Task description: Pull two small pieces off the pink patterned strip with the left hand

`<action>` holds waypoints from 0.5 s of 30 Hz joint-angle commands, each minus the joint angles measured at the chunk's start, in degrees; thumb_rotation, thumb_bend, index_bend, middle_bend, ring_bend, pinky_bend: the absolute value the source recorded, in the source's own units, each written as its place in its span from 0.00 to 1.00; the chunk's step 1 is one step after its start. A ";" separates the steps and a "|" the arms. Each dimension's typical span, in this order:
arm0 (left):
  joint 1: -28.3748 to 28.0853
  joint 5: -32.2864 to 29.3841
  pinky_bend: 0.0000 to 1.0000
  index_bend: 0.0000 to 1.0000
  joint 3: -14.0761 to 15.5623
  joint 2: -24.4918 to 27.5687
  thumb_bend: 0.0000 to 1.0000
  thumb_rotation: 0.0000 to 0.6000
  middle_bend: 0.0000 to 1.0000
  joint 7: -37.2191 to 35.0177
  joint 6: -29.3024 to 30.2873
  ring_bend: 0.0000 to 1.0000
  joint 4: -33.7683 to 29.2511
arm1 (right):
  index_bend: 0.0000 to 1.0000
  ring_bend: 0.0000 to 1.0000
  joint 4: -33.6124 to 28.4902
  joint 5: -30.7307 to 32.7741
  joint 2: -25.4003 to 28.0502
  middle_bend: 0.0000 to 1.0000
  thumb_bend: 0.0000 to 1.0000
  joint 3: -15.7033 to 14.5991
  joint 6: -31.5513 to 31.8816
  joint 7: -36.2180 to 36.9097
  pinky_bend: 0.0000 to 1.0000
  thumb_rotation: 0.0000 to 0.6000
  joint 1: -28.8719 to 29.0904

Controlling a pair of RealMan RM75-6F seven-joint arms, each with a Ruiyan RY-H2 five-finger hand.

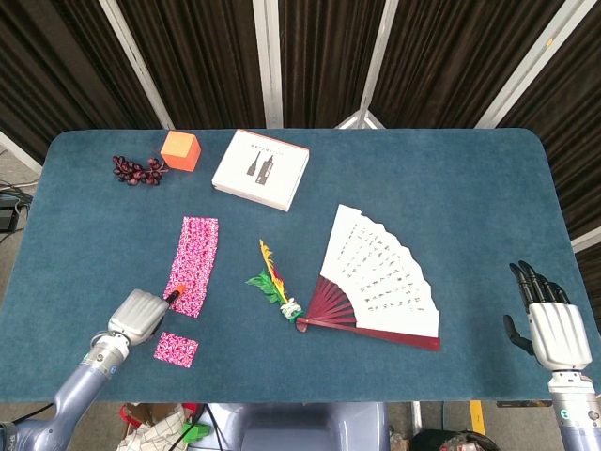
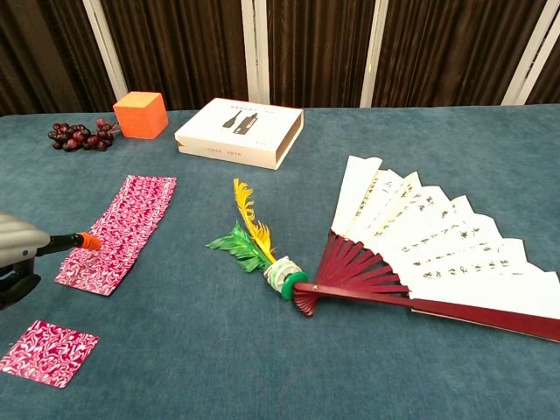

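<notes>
The pink patterned strip (image 1: pixel 192 263) (image 2: pixel 118 227) lies flat on the blue table, left of centre. One small pink piece (image 1: pixel 176 349) (image 2: pixel 48 352) lies apart from it, near the front edge. My left hand (image 1: pixel 139 316) (image 2: pixel 16 254) is between the two, with an orange-tipped finger (image 1: pixel 174 296) (image 2: pixel 86 241) stretched over the strip's near end. Nothing shows in its grasp, and I cannot tell whether the tip touches the strip. My right hand (image 1: pixel 554 329) hovers at the table's right front corner, fingers spread and empty, seen in the head view only.
A paper fan (image 1: pixel 380 277) (image 2: pixel 429 241) lies spread right of centre, with a feather shuttlecock (image 1: pixel 275 282) (image 2: pixel 258 245) beside it. A white box (image 1: pixel 260 169) (image 2: pixel 239 131), an orange cube (image 1: pixel 180 150) (image 2: pixel 140 115) and grapes (image 1: pixel 136 170) (image 2: pixel 79 136) are at the back.
</notes>
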 commanded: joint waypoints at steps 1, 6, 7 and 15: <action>-0.15 0.20 0.75 0.08 0.70 -0.22 0.89 1.00 0.87 0.46 0.42 0.80 -0.22 | 0.01 0.16 0.15 0.17 -0.02 0.09 0.43 0.03 -0.15 0.14 0.23 1.00 0.03; -0.12 0.99 0.75 0.08 1.86 -0.39 0.89 1.00 0.87 0.98 1.17 0.79 -0.69 | 0.01 0.16 0.22 0.06 -0.03 0.09 0.43 0.06 -0.08 0.30 0.23 1.00 0.07; -0.10 1.16 0.75 0.08 2.26 -0.51 0.89 1.00 0.87 1.19 1.33 0.79 -0.80 | 0.01 0.16 0.24 0.03 -0.05 0.09 0.43 0.05 -0.06 0.33 0.23 1.00 0.07; -0.17 1.00 0.75 0.08 3.84 -0.92 0.89 1.00 0.87 2.83 2.16 0.80 -1.35 | 0.01 0.16 0.30 0.23 0.01 0.09 0.43 0.12 -0.03 0.55 0.23 1.00 0.03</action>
